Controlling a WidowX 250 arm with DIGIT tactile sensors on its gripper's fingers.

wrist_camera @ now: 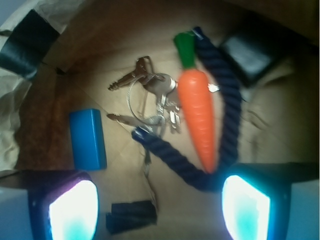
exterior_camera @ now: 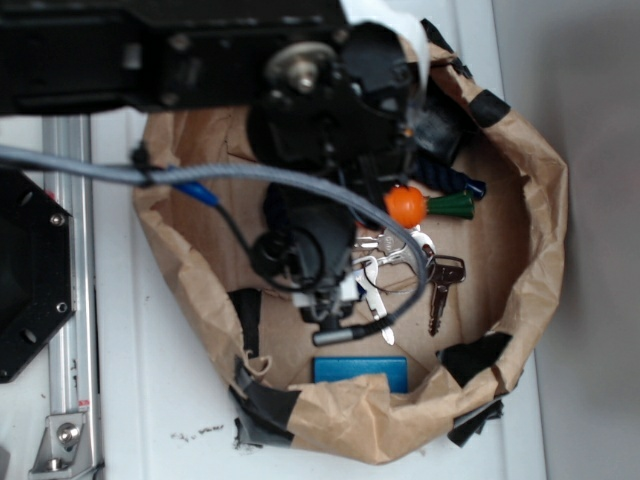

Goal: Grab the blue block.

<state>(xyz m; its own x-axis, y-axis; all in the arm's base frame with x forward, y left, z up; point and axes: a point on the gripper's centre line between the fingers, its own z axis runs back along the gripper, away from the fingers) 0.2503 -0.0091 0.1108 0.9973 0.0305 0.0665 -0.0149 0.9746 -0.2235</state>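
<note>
One blue block (wrist_camera: pixel 88 138) is lying flat on the brown paper lining of a bin (exterior_camera: pixel 540 180), in the left middle of the wrist view and at the bottom centre of the exterior view. The end effector (wrist_camera: pixel 160 200) is hanging above it with jaws standing wide apart, gripping and touching nothing. Right of the block are lying one bunch of keys (wrist_camera: pixel 150 97), one toy carrot (wrist_camera: pixel 197 112), one navy rope (wrist_camera: pixel 227 105) and one black block (wrist_camera: pixel 250 55) at upper right.

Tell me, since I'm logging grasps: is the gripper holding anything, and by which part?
Nothing is held. The gripper is open and empty; the blue block lies untouched on the paper, ahead of the left pad.
</note>
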